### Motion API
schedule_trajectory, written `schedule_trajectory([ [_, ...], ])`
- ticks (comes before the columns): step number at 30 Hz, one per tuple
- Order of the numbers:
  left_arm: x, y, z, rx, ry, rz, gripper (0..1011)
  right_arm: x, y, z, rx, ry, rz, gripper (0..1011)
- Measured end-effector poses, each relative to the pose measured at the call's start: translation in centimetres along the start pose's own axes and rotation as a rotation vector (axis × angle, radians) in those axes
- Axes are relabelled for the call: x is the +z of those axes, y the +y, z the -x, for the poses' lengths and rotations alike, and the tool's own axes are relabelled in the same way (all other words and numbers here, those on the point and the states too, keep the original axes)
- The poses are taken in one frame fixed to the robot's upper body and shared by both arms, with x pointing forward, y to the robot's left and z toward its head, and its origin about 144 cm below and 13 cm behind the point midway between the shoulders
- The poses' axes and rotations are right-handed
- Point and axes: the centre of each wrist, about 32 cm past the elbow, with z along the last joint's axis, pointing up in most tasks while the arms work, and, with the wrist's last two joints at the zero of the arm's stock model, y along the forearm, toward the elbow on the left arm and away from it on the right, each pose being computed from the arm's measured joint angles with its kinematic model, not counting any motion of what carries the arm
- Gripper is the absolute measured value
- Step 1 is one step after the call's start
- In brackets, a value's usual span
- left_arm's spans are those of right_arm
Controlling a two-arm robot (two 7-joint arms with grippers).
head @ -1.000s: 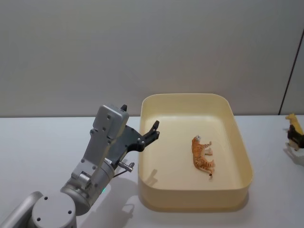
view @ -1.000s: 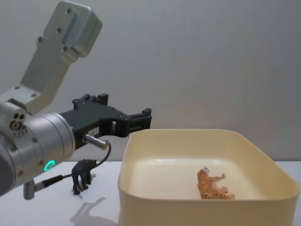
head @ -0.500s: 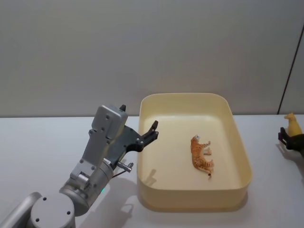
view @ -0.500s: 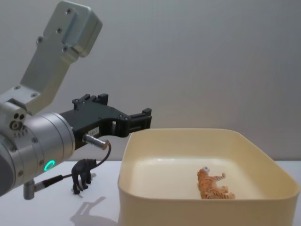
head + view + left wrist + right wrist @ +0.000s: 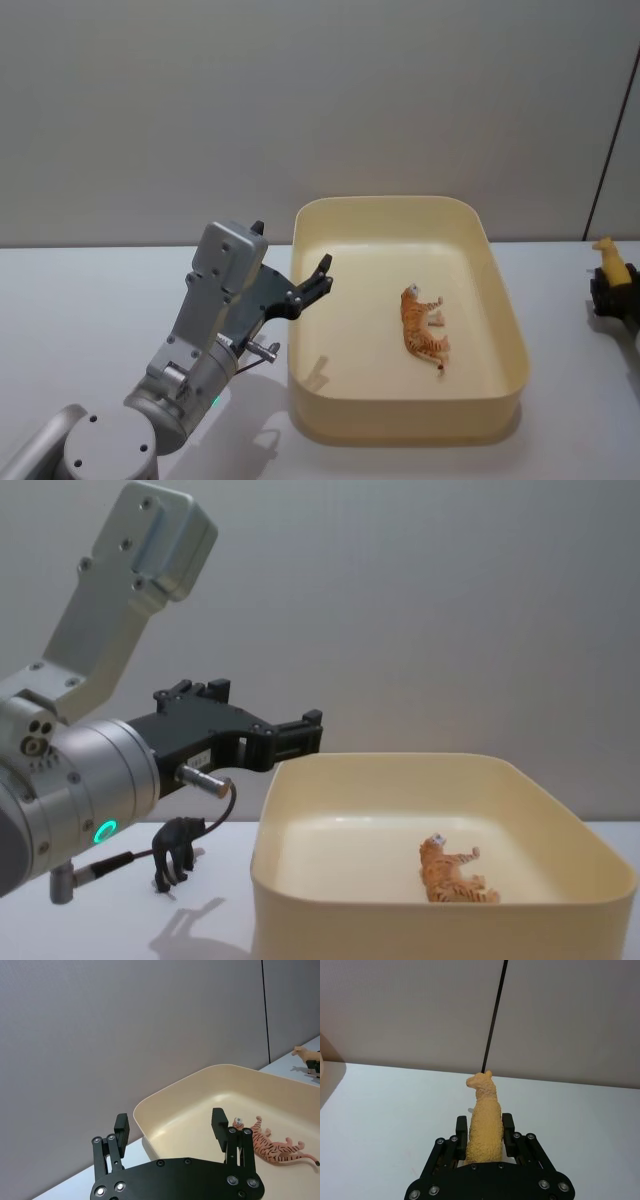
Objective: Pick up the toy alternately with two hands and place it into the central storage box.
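My right gripper is shut on a yellow llama-like toy, which stands upright between its fingers; both sit at the far right edge of the table, fingers on either side of the toy, well right of the central storage box. The cream-yellow box holds an orange tiger toy lying on its side. My left gripper hovers open and holds nothing, just over the box's left rim. A black animal toy stands on the table left of the box, below the left arm.
The white table runs left and right of the box, with a grey wall behind. The left arm's silver body with its green ring light fills the near left. A dark vertical wall seam lies behind the right gripper.
The right gripper with the yellow toy has shifted slightly left, toward the box. The left arm, the tiger and the black toy have not moved.
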Motion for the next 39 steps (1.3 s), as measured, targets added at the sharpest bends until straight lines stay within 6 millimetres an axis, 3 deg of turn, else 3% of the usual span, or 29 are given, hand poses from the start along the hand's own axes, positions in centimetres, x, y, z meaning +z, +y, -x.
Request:
schedule_trajectory([
  [16,0.0,0.0,0.0,0.0,0.0,0.0,1001,1.4,-1.5,0.2,0.06,0.022,-0.1,393],
  [28,0.0,0.0,0.0,0.0,0.0,0.0,1001,5.3,-3.1,1.6,0.204,0.077,-0.221,393],
  [39,0.0,0.0,0.0,0.0,0.0,0.0,1001,8.0,-2.9,4.1,0.366,0.107,-0.253,393],
])
